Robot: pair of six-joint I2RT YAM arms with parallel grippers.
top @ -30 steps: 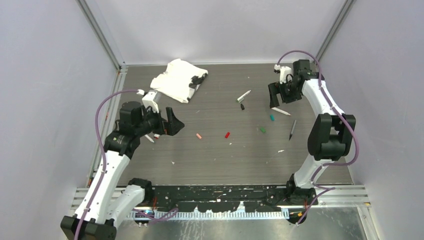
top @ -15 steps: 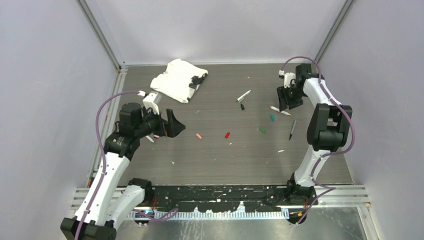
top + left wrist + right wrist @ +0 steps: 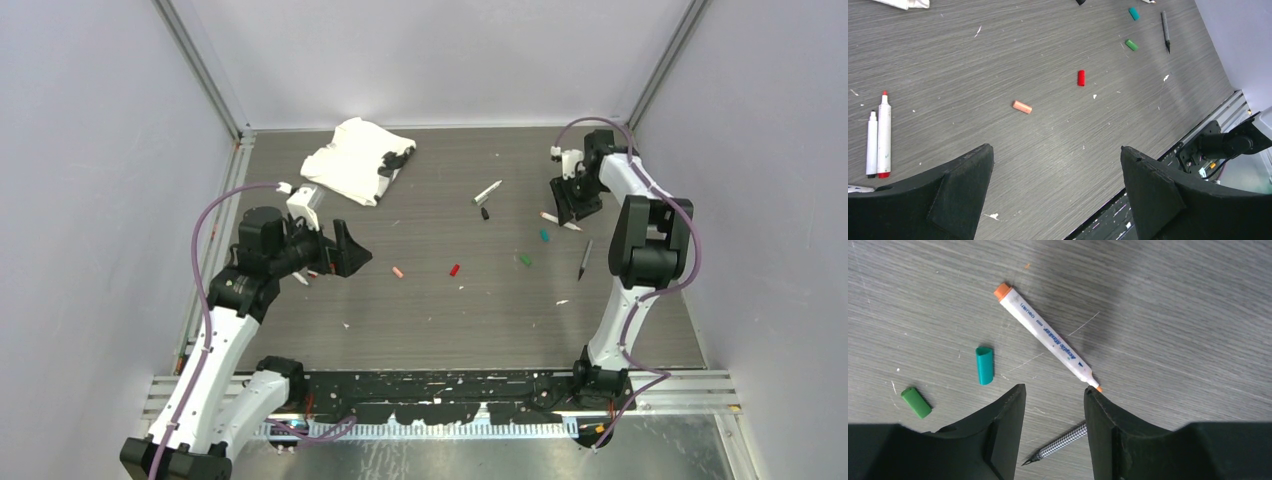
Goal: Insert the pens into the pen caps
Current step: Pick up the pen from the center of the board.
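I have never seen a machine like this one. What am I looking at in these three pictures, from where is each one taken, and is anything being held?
These are two robot arms bolted to a grey table. The wide picture looks down from above and behind them. The other two come from small cameras on the wrists, so each sees its own hand from close by. The left hand is wide open, with a pink cap and a red cap ahead of it and two white pens to one side. The right hand is partly open beside an orange-tipped white pen; a teal cap, a green cap and a thin dark pen lie near. A white cloth lies at the far side. Neither hand holds anything.
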